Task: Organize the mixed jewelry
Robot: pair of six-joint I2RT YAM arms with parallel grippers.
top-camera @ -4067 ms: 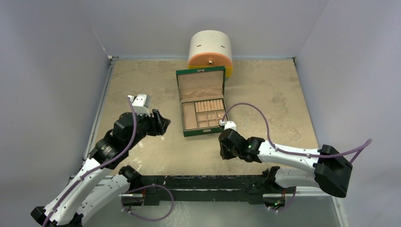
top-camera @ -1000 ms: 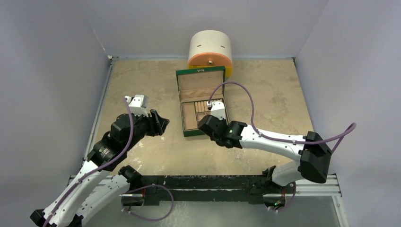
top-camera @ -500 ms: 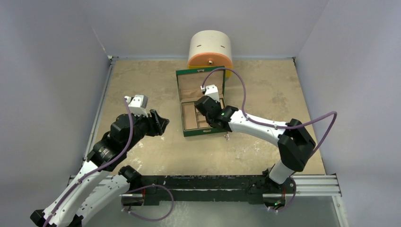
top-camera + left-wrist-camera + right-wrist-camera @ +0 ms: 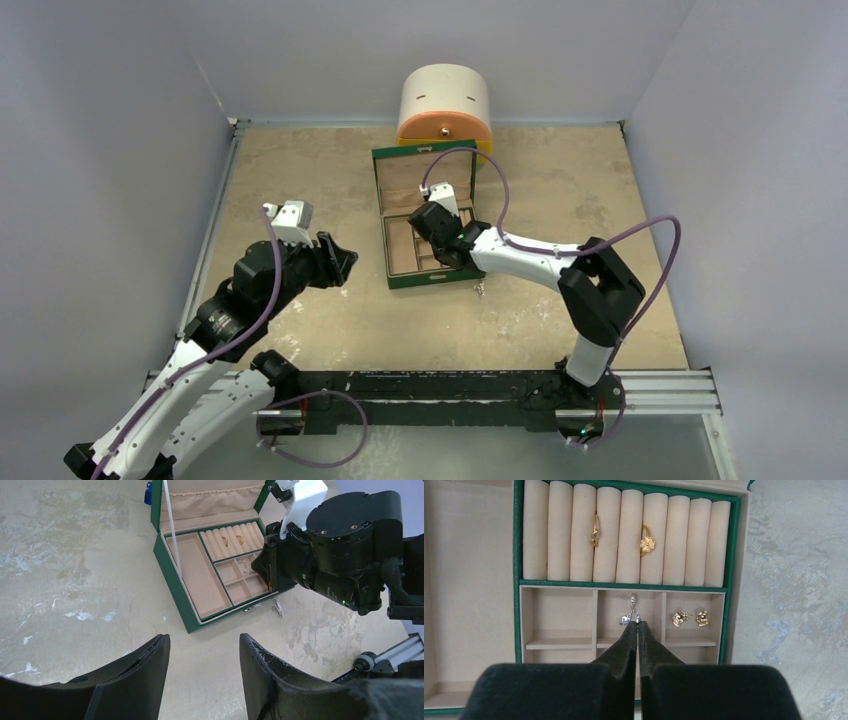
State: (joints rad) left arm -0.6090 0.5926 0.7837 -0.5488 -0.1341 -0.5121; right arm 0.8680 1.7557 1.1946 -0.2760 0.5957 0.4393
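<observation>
The green box [image 4: 400, 283] lies open mid-table. In the right wrist view two gold rings [image 4: 595, 534] [image 4: 646, 541] sit in its ring rolls. Two gold studs [image 4: 680, 618] lie in the right small compartment and a silvery piece [image 4: 627, 617] in the middle one. My right gripper [image 4: 638, 622] is shut, pinching a tiny silvery bit at its tips just above that middle compartment; from above it [image 4: 437, 236] hangs over the box. Another silvery piece [image 4: 481, 289] lies on the table by the box's front right corner. My left gripper [image 4: 204, 645] is open and empty, left of the box.
A white and orange round container [image 4: 445, 100] stands behind the box, against the back wall. The box lid [image 4: 424, 175] stands upright at the rear. Grey walls close in the table on three sides. My right arm stretches across the table's right half.
My right arm has swung from the table by the box's front right corner up and over the box, its gripper now above the small compartments. The left arm has barely moved.
</observation>
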